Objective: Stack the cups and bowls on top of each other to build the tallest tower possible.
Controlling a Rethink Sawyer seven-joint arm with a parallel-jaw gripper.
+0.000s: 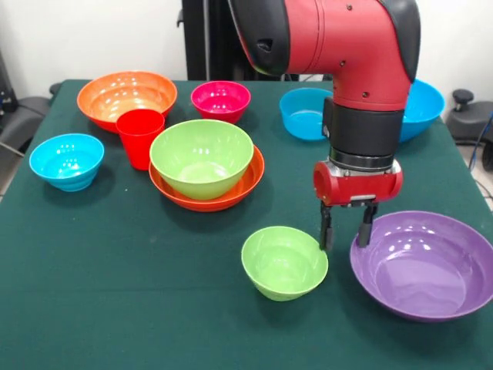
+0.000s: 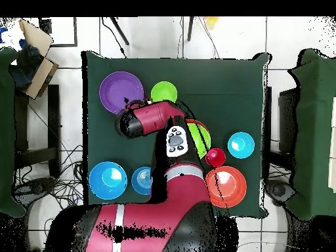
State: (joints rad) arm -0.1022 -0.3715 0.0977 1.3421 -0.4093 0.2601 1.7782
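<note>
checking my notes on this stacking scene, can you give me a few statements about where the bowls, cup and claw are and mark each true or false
1. A green bowl sits inside a wide orange bowl. True.
2. The red cup is stacked inside the purple bowl. False: it stands on the table beside the orange bowl; the purple bowl is empty.
3. The claw is between the small green bowl and the purple bowl. True.
4. The claw holds the magenta bowl. False: that bowl sits at the far side, untouched.
</note>
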